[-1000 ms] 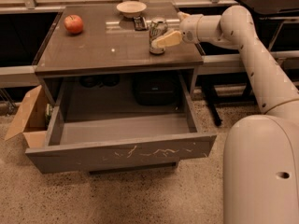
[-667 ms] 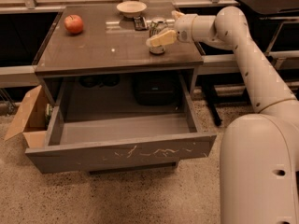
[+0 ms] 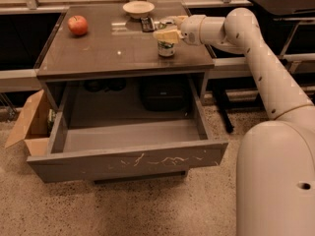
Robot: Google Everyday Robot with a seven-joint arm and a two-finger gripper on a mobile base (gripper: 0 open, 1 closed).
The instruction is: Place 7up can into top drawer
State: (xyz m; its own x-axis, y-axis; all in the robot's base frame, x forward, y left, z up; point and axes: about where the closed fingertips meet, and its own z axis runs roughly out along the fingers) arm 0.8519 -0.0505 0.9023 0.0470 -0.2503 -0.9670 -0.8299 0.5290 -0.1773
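Green-and-white, the 7up can stands upright on the counter's far right, right under the gripper, whose jaws sit at its top (pinching or not, I cannot tell), while the top drawer lies open, nearer and lower.

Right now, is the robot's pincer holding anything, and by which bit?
I cannot tell whether it is holding anything. The pincer has its jaws at the small green-and-white 7up can at its top end, at the right rear of the grey table. The can's bottom rests on the table.
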